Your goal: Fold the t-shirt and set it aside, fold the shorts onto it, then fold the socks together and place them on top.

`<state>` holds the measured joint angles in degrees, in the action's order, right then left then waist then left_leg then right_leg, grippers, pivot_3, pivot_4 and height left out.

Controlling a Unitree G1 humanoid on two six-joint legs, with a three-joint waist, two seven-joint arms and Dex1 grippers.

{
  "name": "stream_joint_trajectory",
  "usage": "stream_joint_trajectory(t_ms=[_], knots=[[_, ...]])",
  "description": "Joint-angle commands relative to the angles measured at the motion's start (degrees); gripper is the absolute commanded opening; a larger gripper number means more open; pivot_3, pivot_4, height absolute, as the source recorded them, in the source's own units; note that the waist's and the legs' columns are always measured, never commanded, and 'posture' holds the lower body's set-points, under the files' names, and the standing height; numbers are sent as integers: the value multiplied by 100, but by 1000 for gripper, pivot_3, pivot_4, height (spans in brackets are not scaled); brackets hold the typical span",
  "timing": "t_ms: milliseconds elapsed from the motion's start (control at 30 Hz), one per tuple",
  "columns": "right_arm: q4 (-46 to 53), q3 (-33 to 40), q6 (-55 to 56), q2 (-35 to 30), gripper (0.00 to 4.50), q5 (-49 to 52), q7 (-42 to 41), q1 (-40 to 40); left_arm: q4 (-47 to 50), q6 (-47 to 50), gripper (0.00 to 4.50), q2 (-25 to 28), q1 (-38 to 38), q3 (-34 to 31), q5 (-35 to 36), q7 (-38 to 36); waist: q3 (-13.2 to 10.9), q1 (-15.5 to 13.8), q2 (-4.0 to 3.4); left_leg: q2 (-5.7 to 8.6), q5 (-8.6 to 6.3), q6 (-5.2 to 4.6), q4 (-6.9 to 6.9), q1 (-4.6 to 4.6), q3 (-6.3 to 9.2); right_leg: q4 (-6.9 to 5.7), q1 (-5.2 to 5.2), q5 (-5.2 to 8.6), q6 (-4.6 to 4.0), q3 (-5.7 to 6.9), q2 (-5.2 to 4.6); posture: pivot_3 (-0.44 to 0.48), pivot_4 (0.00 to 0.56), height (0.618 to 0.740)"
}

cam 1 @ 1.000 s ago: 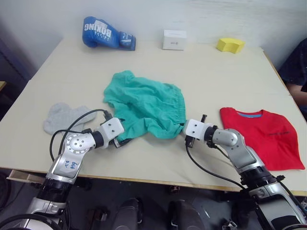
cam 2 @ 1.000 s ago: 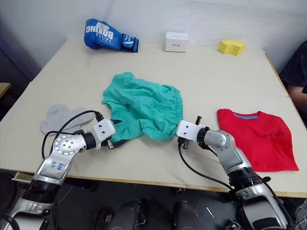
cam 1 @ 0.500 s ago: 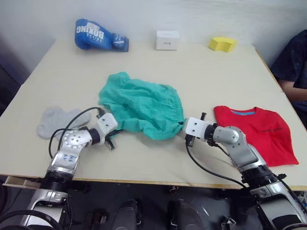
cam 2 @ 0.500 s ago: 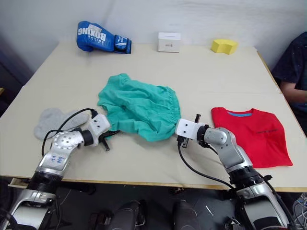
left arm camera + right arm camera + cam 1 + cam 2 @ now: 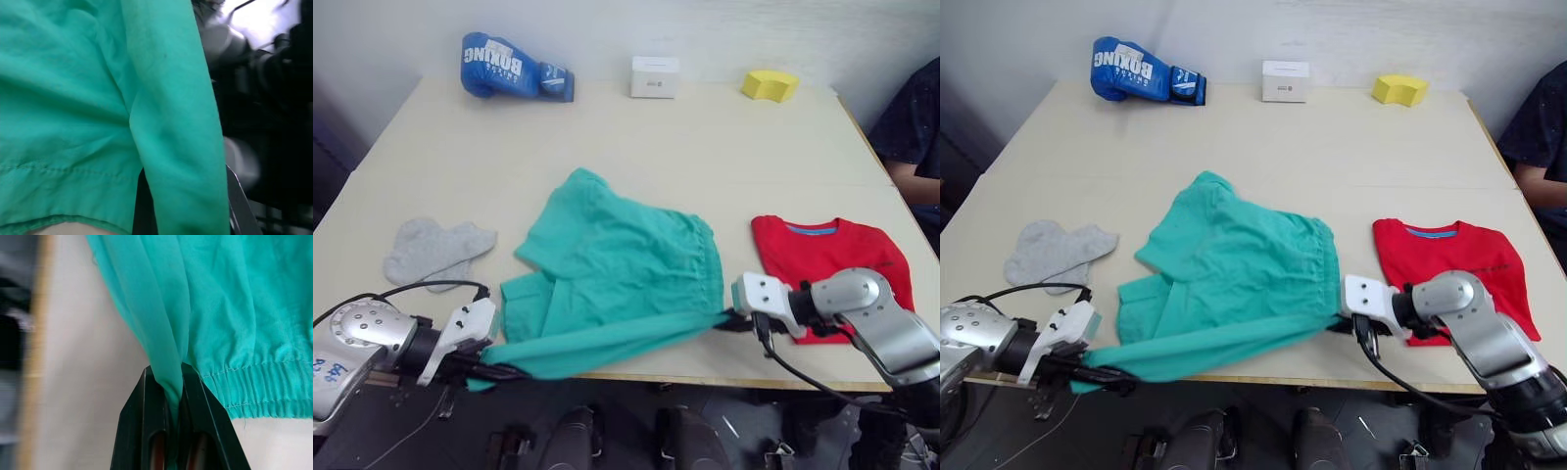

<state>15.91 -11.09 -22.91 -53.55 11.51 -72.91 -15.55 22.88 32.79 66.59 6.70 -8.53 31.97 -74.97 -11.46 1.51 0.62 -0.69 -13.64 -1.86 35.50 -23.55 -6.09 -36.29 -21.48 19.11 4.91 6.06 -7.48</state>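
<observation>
1. Between the right gripper's [image 5: 170,431] two black fingers [image 5: 146,426] a bunched strip of the shorts [image 5: 617,284] is clamped tight; the right wrist view shows the gathered waistband just beside that pinch, which the head views cannot resolve.
2. At the near left, the left gripper [image 5: 1102,374] pinches the other end of the same strip; in the left wrist view the cloth runs between its two black fingers, one showing on each side.
3. From the head views, the strip stretches taut between the two grippers along the near edge of the desk [image 5: 705,137], the rest of the shorts spreading back over the desk's middle.
4. Right of the shorts lies the folded t-shirt [image 5: 832,259], flat, behind the right gripper.
5. Left of the shorts rest the socks [image 5: 431,250], apart from them.
6. Along the far edge sit a boxing glove [image 5: 514,67], a white box [image 5: 655,75] and a yellow sponge [image 5: 769,85].
</observation>
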Motion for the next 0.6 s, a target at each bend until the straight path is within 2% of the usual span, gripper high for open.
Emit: stream_joint_trajectory(t_ms=[33,100,200,233,267,300,367,400,433,500,600], knots=[[116,83,11,23,0,62,64,-106,224,761,16,36,-327,-350,660,141,-5,-7,-4,0,1,1,0,0,1,0,0,-1,-2,0,0,0,150,740],[-295,282,156,274,0,-81,505,-562,-193,659,16,-294,-1203,-231,533,548,-8,-11,-5,0,4,5,0,-1,0,2,-2,-6,-7,1,1,0,150,740],[-1380,626,811,686,0,-411,1364,-1657,-1245,35,16,-773,-2721,134,-315,1243,-31,-16,-7,-1,33,12,2,-4,0,9,-3,-42,-17,7,9,0,150,740],[-1731,740,1042,830,0,-482,1654,-2008,-1663,-418,16,-931,-3170,246,-739,1529,-30,-10,-8,-3,46,11,-1,-30,2,23,-23,-60,-19,13,15,0,150,740],[-2292,936,1504,1048,0,-714,2431,-2583,-2482,-1454,16,-1286,-4077,227,-1525,2748,-30,-9,-7,-4,59,12,-7,-45,-1,27,-39,-70,-13,13,17,0,150,740],[-2771,1114,1915,1226,0,-894,3081,-3084,-3096,-2204,16,-1631,-4865,65,-1791,3389,-33,-13,-3,-2,80,40,-7,-49,-8,27,-43,-70,-13,12,20,0,150,740],[-3436,1293,2488,1425,0,-1136,3818,-3698,-3966,-3411,16,-2018,-5851,-143,-2164,4166,-51,-25,37,-2,101,35,3,-94,-11,10,-87,-78,-6,13,27,0,150,740],[-3685,1311,2746,1476,0,-1293,4141,-3930,-4255,-4009,16,-1992,-6231,-148,-2448,4435,-47,-24,52,-3,139,10,24,-173,-5,-31,-152,-83,-6,21,31,0,150,740],[-3865,1333,3188,1541,0,-1544,4646,-4119,-4565,-4601,16,-1931,-6584,-166,-2731,4756,-47,-22,55,-2,148,9,26,-203,-15,-45,-194,-85,-4,24,31,0,150,740],[-4072,1293,3728,1613,0,-1869,5274,-4284,-4863,-5522,16,-1889,-7023,-279,-2920,5070,-47,12,56,10,131,-6,10,-191,-48,-62,-208,-85,-3,85,9,0,150,740],[-4082,1180,4149,1673,0,-2192,5761,-4053,-4636,-6138,16,-1877,-6827,-331,-2511,4515,-46,30,55,13,95,-34,-13,-173,-89,-60,-210,-85,-3,178,-3,0,150,740]])
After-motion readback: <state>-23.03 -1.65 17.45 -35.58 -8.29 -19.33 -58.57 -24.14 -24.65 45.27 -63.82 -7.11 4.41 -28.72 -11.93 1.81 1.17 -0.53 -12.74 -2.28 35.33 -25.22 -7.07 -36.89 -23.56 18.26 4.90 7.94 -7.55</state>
